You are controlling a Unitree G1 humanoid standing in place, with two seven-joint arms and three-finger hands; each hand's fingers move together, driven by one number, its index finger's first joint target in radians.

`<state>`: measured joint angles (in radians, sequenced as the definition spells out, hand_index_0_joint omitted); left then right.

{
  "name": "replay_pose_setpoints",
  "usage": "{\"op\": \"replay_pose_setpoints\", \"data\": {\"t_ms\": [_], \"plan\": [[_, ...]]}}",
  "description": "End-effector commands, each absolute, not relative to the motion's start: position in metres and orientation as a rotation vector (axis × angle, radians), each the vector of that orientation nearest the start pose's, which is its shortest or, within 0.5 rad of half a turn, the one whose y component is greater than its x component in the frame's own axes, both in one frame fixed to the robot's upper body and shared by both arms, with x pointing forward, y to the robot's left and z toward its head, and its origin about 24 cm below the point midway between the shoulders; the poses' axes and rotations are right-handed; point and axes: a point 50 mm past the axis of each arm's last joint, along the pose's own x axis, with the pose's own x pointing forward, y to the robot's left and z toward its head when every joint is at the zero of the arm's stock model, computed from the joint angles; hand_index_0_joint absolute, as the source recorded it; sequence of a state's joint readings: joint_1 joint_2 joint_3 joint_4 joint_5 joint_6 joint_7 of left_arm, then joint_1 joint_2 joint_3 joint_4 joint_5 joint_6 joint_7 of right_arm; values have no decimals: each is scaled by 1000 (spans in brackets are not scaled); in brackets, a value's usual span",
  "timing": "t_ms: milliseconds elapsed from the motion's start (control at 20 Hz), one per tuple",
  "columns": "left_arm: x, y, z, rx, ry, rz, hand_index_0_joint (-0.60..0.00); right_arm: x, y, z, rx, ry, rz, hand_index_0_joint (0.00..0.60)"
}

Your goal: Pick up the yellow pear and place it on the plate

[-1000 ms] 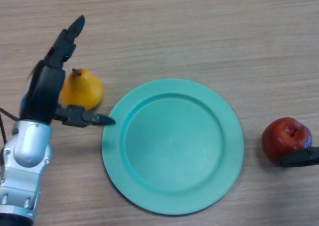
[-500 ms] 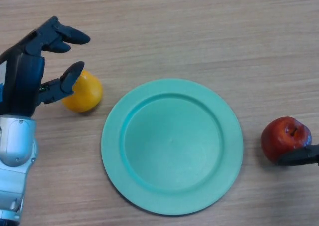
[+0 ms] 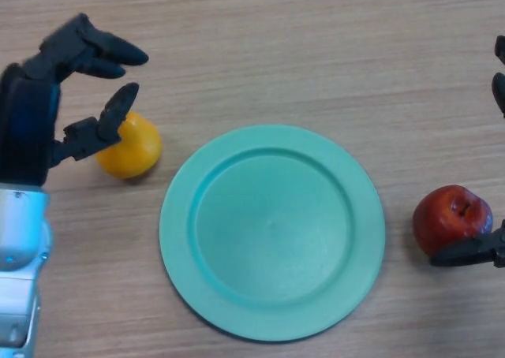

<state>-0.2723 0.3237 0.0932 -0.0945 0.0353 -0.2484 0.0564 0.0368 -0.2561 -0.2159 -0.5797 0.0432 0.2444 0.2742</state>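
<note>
Head view: left hand point(image 3: 47, 113) over the yellow pear point(image 3: 130, 145), fingers curled in, thumb tip near the fruit, nothing gripped.
Change: since a second ago the hand rolled from laid alongside the pear to a curled claw above it.
Pear: on table point(image 3: 316, 42), just left of plate point(image 3: 272, 232), apart.
Meaning: likely pre-grasp; opening comes next.
Right hand point(image 3: 473, 251): at right edge beside red apple point(image 3: 452, 218), fingers relaxed.

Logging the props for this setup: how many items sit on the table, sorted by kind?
Fruit: 2, the yellow pear and the red apple
Plates: 1, the teal plate
Total: 3
</note>
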Motion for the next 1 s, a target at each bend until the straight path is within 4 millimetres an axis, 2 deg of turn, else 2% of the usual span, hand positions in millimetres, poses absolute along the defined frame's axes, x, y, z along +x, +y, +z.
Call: {"op": "replay_pose_setpoints", "data": {"t_ms": [50, 250, 300, 450, 500, 600, 750, 800, 850, 900, 1000], "plan": [[270, 215, 206, 298, -772, 114, -600, 212, -208, 186, -337, -500, 100, 0], [268, 214, 210, 251, -787, 104, -600, 211, -209, 188, -329, -507, 93, 0], [266, 216, 211, 52, -698, 10, -600, 211, -208, 187, -329, -501, 93, 0], [264, 216, 214, 0, -677, -26, -600, 211, -209, 187, -330, -496, 97, 0], [265, 221, 215, -152, -617, -65, -600, 211, -209, 188, -329, -497, 98, 0], [268, 226, 213, -267, -568, -43, -600, 212, -208, 188, -335, -499, 97, 0], [274, 225, 213, -152, -543, -11, -600, 213, -207, 187, -333, -499, 104, 0], [275, 225, 213, -139, -538, -11, -452, 213, -207, 187, -333, -498, 105, 0], [275, 225, 213, -125, -535, -10, -349, 213, -207, 187, -332, -497, 106, 0], [275, 226, 211, -90, -530, -5, -202, 214, -207, 187, -332, -497, 108, 0], [277, 225, 211, 2, -534, 8, -1, 214, -208, 187, -328, -499, 111, 0]]}}
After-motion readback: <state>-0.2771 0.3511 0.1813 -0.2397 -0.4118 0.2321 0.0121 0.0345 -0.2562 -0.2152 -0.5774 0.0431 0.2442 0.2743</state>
